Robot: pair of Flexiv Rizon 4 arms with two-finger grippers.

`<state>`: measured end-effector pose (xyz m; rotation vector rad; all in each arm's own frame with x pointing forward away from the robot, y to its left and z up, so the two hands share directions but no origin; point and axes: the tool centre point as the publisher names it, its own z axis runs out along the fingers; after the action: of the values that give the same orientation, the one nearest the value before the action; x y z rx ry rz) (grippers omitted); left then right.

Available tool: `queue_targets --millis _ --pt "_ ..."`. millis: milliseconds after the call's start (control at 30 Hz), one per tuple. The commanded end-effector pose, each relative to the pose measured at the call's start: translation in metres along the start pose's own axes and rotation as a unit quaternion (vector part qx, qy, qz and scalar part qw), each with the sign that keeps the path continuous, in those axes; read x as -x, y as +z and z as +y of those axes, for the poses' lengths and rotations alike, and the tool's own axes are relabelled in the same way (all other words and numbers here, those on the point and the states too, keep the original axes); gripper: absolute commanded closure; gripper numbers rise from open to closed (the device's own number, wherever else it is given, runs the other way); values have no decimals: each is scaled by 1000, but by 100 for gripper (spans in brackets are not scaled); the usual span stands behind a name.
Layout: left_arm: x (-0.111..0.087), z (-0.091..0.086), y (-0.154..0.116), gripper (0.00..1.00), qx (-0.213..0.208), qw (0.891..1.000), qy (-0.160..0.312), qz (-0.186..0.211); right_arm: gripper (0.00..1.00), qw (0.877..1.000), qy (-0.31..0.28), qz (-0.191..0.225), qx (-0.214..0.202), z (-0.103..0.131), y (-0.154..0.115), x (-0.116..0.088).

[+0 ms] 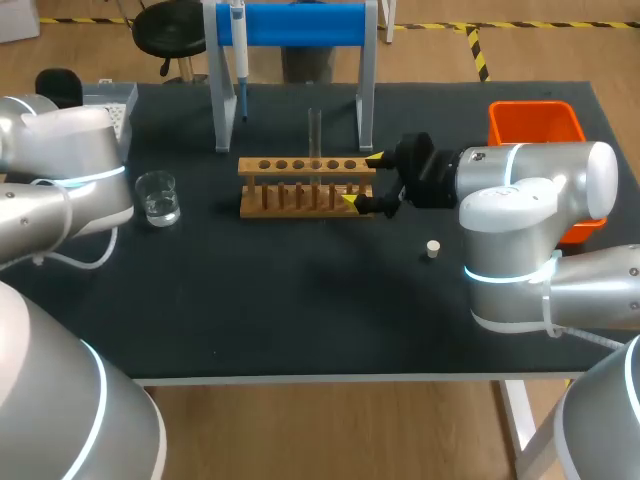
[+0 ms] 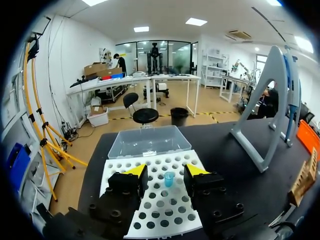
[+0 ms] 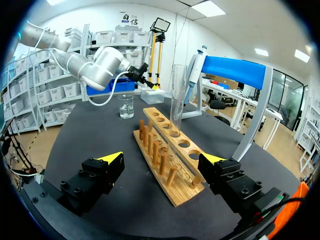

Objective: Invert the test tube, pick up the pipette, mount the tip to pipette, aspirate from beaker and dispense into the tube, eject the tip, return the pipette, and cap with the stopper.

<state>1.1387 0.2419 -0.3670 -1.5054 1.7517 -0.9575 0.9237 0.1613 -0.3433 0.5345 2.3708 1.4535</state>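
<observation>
Your test tube [image 1: 314, 135] stands upright in the wooden rack [image 1: 300, 166], so inverting looks done. The pipette [image 1: 239, 50] hangs unused and the stopper [image 1: 432, 248] lies on the table. Your right gripper [image 1: 362, 179] gapes wide and your left gripper [image 2: 166, 170] is partly open, both empty.

You have bright, even light here, falling from white ceiling panels [image 2: 195, 22] overhead. The dark bench [image 1: 300, 300] soaks it up and shows only a soft, faint shadow in front of the wooden rack [image 1: 305, 186]. Your right arm [image 1: 530, 185] and left arm [image 1: 60, 150] carry a broad white sheen on their shells. Small glints sit on the beaker [image 1: 158, 197]. The clear test tube [image 1: 314, 135] shows only faintly against the bench.
</observation>
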Motion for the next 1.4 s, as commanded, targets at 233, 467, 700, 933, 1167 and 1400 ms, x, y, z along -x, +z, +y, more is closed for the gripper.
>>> queue_targets --millis 233,467,700,933,1167,1400 --pt "0 0 3 71 2 1000 3 -2 0 1000 0 -1 1 0 0 -1" --pt "-1 -1 3 76 4 1000 5 -3 0 1000 0 -1 1 0 0 -1" --pt "-1 -1 3 99 6 1000 6 -2 0 1000 0 -1 1 0 0 -1" --pt "-2 -1 3 100 4 1000 6 -2 0 1000 0 -1 1 0 0 -1" --pt "-1 -5 1 100 2 1000 6 -4 0 1000 0 -1 1 0 0 -1" --pt "1 -7 -2 100 0 1000 6 -6 0 1000 0 -1 1 0 0 -1"
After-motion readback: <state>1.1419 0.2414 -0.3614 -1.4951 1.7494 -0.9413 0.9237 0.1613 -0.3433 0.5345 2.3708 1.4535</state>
